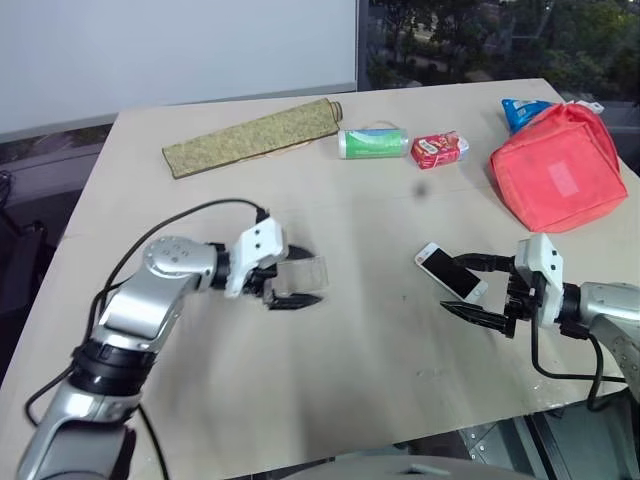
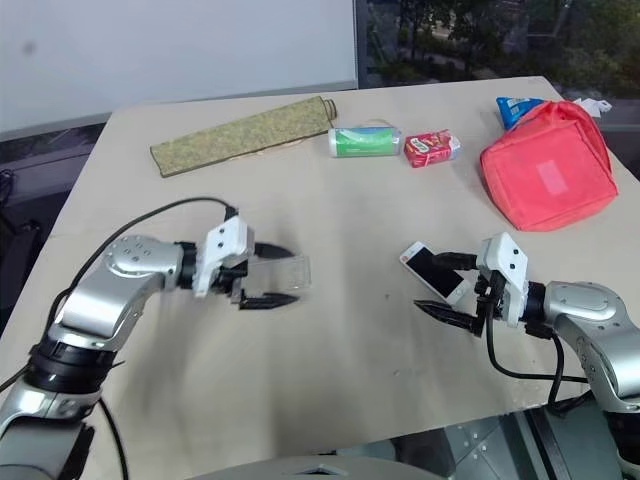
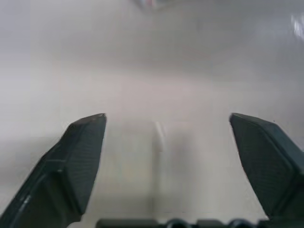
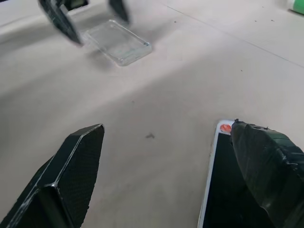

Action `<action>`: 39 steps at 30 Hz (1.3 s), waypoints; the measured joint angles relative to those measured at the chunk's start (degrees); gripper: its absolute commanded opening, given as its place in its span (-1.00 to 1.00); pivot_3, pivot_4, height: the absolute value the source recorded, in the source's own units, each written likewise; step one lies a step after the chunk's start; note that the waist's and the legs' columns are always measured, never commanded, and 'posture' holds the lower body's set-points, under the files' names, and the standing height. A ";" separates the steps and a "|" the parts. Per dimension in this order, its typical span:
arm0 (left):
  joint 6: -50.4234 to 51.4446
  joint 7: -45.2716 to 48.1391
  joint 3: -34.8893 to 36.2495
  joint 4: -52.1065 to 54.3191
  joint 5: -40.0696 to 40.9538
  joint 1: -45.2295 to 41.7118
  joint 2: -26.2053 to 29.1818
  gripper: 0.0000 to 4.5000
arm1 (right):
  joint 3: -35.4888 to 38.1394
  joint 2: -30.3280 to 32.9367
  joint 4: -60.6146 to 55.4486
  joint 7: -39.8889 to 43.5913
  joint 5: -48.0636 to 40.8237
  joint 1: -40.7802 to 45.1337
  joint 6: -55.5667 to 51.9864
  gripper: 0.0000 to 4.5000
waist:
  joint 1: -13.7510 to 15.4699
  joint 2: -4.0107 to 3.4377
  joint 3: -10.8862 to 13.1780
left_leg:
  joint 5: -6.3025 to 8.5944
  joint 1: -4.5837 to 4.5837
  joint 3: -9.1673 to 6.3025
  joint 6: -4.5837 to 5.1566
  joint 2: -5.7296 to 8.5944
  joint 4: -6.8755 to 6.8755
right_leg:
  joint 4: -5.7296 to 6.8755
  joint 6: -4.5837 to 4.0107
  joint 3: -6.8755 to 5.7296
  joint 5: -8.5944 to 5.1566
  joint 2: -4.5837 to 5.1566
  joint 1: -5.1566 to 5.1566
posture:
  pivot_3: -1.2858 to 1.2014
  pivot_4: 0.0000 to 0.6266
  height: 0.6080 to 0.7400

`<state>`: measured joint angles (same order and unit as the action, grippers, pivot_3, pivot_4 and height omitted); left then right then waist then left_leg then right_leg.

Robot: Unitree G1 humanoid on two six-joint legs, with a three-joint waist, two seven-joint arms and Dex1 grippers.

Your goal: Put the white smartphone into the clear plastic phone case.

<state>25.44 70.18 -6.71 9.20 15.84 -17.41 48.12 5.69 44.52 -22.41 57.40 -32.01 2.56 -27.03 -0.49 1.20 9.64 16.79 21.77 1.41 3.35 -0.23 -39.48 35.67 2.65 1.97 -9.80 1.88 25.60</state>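
Right now both pincers stand wide: the left gripper (image 1: 300,278) straddles the clear plastic phone case (image 4: 117,42) lying flat, while the right gripper (image 1: 478,290) brackets the white smartphone (image 1: 451,272), apparently lining up a pickup.

Case (image 1: 300,274) left on table (image 1: 350,350), phone (image 1: 451,272) right, pouch (image 1: 556,170) behind phone.

Beige table (image 1: 380,350): clear case (image 4: 116,42), green roll (image 1: 250,137), red bag (image 1: 557,176), maybe wipes (image 1: 372,143).
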 measured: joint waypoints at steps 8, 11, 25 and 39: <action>-8.78 -1.21 -0.86 -8.66 -4.19 0.84 -1.18 0.38 | -0.29 -0.14 0.06 0.81 -0.12 1.24 0.12 1.00 | 0.35 -0.01 -0.02 | -0.01 -0.03 0.04 -0.02 0.04 -0.03 | -0.01 0.00 -0.03 0.00 0.08 -0.04 | 0.03 -0.52 1.00; -12.59 -1.73 -1.38 -12.41 -5.26 -0.53 -3.03 -0.27 | -0.27 -0.12 0.04 0.91 -0.52 1.51 -0.18 1.00 | 0.50 -0.03 -0.11 | -0.02 -0.06 0.03 -0.03 0.05 -0.03 | 0.01 -0.04 -0.03 0.03 0.07 -0.07 | 0.03 -0.52 1.00; -14.76 -0.63 -8.89 -13.96 -7.54 -5.89 -15.03 -0.98 | 0.01 0.09 -0.74 3.44 -2.58 0.62 0.61 1.00 | 1.73 -0.25 -0.32 | -0.02 0.07 -0.06 -0.02 0.19 -0.32 | -0.04 -0.01 -0.06 0.04 0.15 -0.25 | 0.03 -0.52 1.00; -10.50 -1.88 -16.34 -11.69 -7.92 -10.16 -22.13 0.69 | 1.84 1.99 1.24 -1.65 3.16 -0.07 1.33 1.00 | 0.40 -0.21 -0.29 | -0.02 -0.02 -0.15 -0.01 -0.04 -0.35 | 0.13 0.00 -0.05 0.01 -0.22 -0.23 | 0.03 -0.52 1.00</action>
<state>14.94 68.30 -23.05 -2.49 7.92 -27.58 25.99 7.53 46.51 -21.17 55.75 -28.86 2.50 -25.70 -0.09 0.99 9.35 16.77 21.75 1.26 3.33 -0.27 -39.83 35.80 2.65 1.92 -9.79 1.66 25.37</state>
